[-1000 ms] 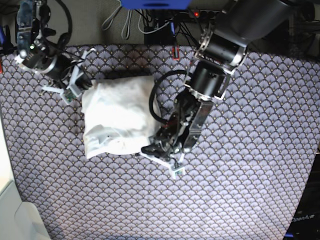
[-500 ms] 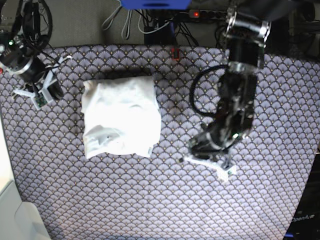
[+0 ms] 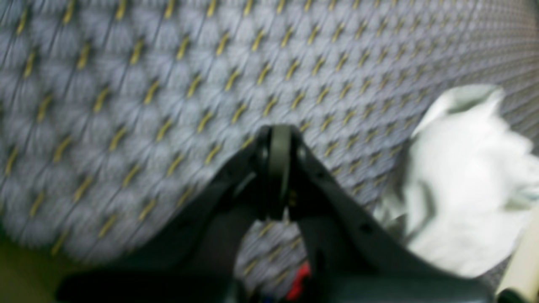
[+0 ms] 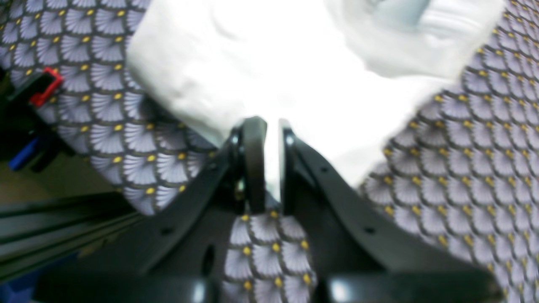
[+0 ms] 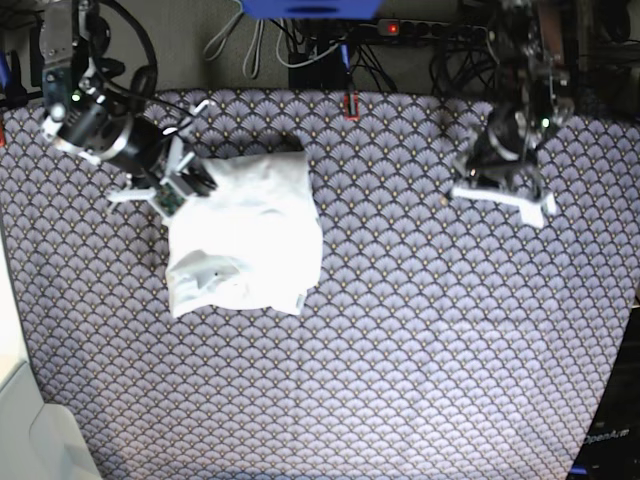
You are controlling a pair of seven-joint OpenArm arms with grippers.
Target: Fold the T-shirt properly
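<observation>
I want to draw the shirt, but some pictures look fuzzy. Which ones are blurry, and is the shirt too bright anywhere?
Left wrist view: all smeared, the scallop-patterned cloth and T-shirt soft, the left claw blurred too. Right wrist view: sharper, but the T-shirt glares so white its wrinkles look faint; the right claw is a little soft. Base view: clearest, folds on the T-shirt show.

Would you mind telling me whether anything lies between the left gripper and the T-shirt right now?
Nothing visible does. The left gripper hangs over bare patterned cloth, well off to the side of the folded T-shirt, and only that cloth lies between them. The right gripper is high above the shirt's edge.
</observation>
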